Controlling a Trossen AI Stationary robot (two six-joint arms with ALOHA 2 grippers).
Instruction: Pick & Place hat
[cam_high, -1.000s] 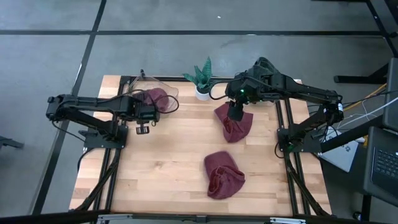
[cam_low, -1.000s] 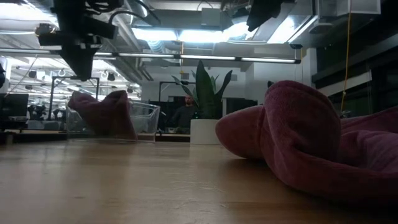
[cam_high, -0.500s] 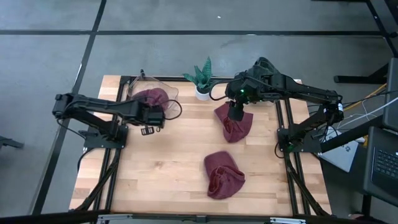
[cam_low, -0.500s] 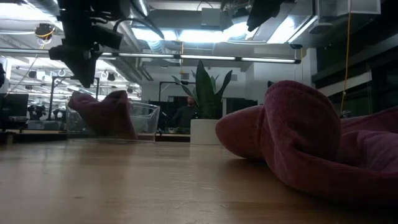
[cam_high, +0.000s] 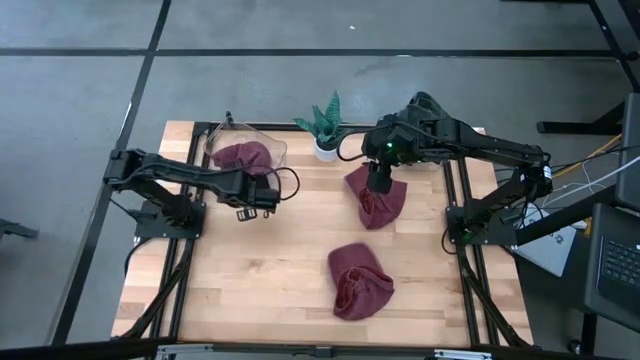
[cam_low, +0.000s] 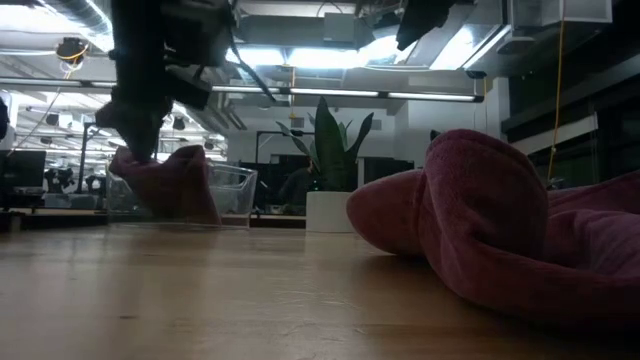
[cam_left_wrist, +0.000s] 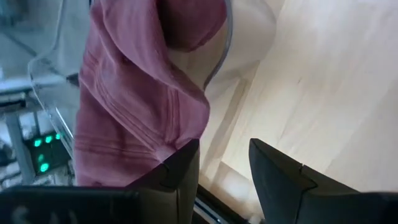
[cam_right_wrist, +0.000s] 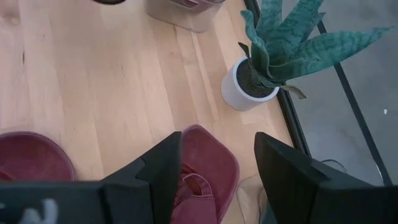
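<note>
hats (cam_high: 361, 279): soft ribbed cloth | table (cam_high: 260, 280): smooth wood | bin (cam_high: 222, 144): clear plastic

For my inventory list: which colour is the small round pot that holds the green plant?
White; the small round pot shows best in the right wrist view.

Even overhead light above; low view dim, backlit, foreground blurred.

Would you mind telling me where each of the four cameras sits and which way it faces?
High view: overhead, straight down on the wooden table; both arms show.
Low view: table height, level across the table; a dark arm hangs from above.
Left wrist view: past the open left gripper at the clear plastic bin holding a maroon knit hat.
Right wrist view: past the open right gripper at another maroon hat.
Shared: the potted green plant also shows in the high view.
</note>
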